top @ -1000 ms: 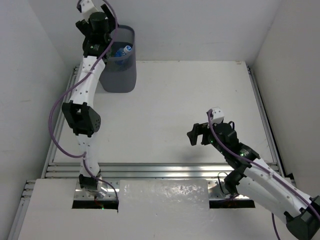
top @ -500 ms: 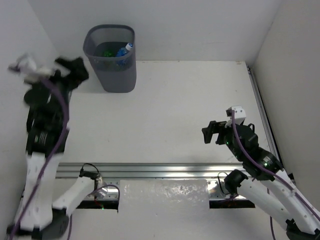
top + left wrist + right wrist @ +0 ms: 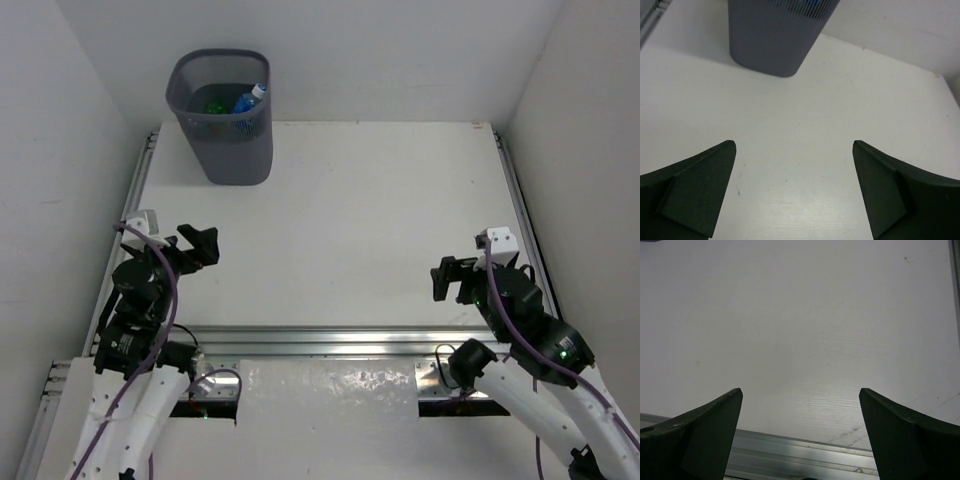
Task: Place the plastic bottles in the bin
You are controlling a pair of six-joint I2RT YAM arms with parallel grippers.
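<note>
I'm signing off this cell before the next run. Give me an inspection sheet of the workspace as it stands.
Surface: white table, bare apart from the bin.
Job's things: bin upright at the far left corner; a blue-labelled bottle and a green bottle show inside; no bottles seen on the table.
Clutter: nothing seen.
Pincers: left pincer and right pincer both open, holding nothing, over the near part of the table.
Cables: purple cables run along both arms, well away from the bin.
Surroundings: white walls on three sides; metal rail along the near edge.
</note>
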